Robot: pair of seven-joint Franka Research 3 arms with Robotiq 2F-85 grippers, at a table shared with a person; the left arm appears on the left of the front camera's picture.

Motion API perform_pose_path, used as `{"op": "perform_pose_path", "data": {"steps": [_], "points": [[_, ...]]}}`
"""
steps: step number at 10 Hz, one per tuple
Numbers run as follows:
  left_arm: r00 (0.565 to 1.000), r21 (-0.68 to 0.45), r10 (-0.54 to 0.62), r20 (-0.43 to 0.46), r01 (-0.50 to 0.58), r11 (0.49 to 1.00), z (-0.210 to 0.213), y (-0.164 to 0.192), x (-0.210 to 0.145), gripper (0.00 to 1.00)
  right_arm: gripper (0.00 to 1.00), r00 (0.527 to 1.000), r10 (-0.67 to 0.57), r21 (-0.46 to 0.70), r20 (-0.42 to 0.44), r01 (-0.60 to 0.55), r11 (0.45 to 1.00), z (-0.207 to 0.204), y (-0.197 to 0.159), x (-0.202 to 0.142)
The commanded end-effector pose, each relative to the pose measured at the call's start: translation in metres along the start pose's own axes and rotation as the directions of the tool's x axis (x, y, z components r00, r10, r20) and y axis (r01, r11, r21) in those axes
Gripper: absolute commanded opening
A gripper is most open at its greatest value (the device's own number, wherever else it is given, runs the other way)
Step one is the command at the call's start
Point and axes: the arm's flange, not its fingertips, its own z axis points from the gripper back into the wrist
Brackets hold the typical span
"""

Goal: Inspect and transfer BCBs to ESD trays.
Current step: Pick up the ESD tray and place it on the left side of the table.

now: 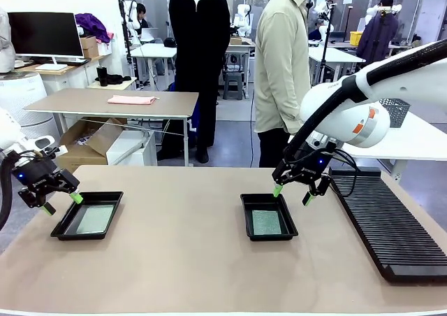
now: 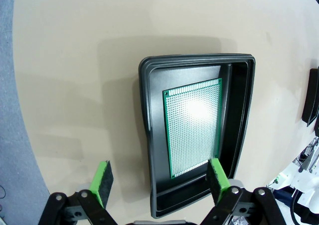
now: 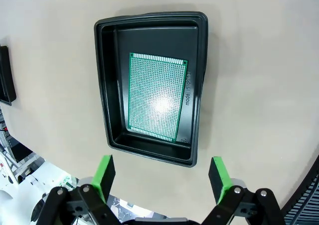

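From the front, two black ESD trays sit on the beige counter (image 1: 188, 260), well apart. The left tray (image 1: 66, 226) lies near the left edge and the right tray (image 1: 246, 211) lies near the middle. Each one holds a green board flat on its floor: the left board (image 1: 95, 219) and the right board (image 1: 266, 222). I think the boards lie flat like this so the surface can be checked from above and so they rest safely inside the rims. The left tool (image 1: 61, 203) hangs just beside the far-left corner of its tray, low over the counter, with its jaws wide apart and nothing between them. The right tool (image 1: 293, 194) hovers just over the far-right corner of its tray, also spread and empty; its arm comes down in a curve from the upper right. A long black ribbed rack (image 1: 391, 225) lies at the right side of the counter. A person in a beige shirt (image 1: 281, 57) stands at the far side.

In the left wrist view, the tool looks down at a tilt. The board (image 2: 194, 128) lies inside the tray (image 2: 145, 135), slightly turned, with light shining on it. One green pad (image 2: 103, 181) is over bare counter and the other one is over the tray's near end.

In the right wrist view, the board (image 3: 157, 98) lies in the tray (image 3: 103, 85), well clear of the pads (image 3: 105, 171), which stand apart over the counter on the near side of the tray. To me, both transfers look finished.
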Motion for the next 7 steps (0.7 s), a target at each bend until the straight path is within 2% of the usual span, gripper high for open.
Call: {"op": "perform_pose_path", "data": {"steps": [1, 3, 7], "points": [[0.999, -0.082, -0.041, -0.002, 0.041, 0.996, 0.004, -0.008, 0.002, 1.0, 1.0, 1.0, 0.003, 0.002, -0.002, -0.003, 1.0, -0.001, 0.0, 0.0], [0.998, -0.116, -0.051, 0.02, 0.053, 0.992, 0.008, -0.021, 0.005, 1.0, 1.0, 1.0, 0.0, 0.0, 0.0, 0.0, 1.0, 0.0, 0.0, 0.0], [0.998, -0.1, -0.009, 0.061, 0.015, 0.995, 0.029, -0.07, 0.0, 1.0, 1.0, 0.997, -0.025, 0.18, 0.066, 0.013, 0.984, 0.028, -0.043, -0.029]]}}
